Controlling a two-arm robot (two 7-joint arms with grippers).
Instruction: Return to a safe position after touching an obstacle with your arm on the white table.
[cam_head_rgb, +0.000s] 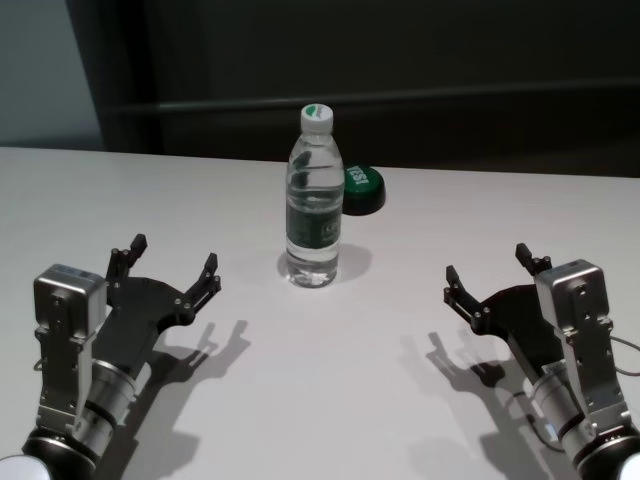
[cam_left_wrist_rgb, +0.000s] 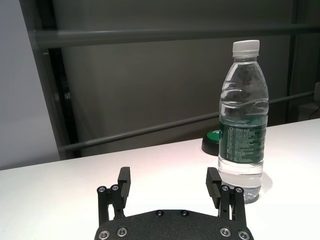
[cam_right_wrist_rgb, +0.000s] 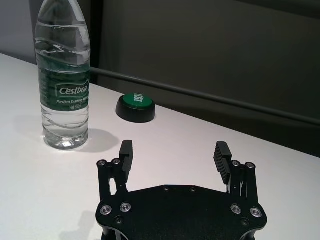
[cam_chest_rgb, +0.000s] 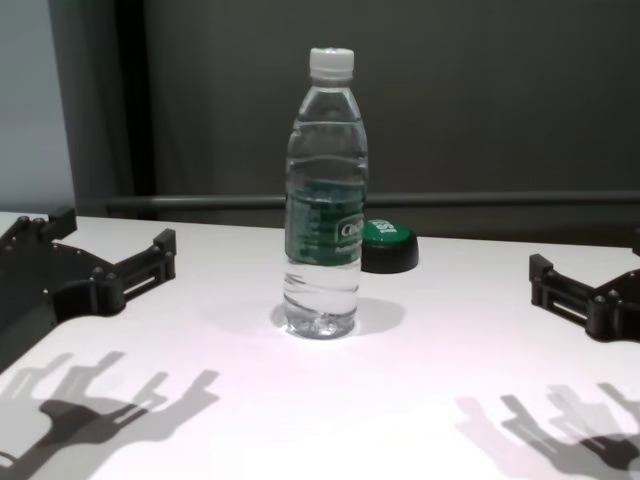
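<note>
Clear bottle (cam_head_rgb: 315, 200) with white cap, dark green label; white table (cam_head_rgb: 330, 400); green-topped black button (cam_head_rgb: 361, 189); black claws.

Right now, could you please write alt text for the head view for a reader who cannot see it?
A clear water bottle stands upright on a white table, with a green-topped button behind it. The left gripper and the right gripper are open, held apart from the bottle on either side.

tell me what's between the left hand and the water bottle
Nothing: the head view shows only bare white table between the open left hand and the upright water bottle. They stand apart.
</note>
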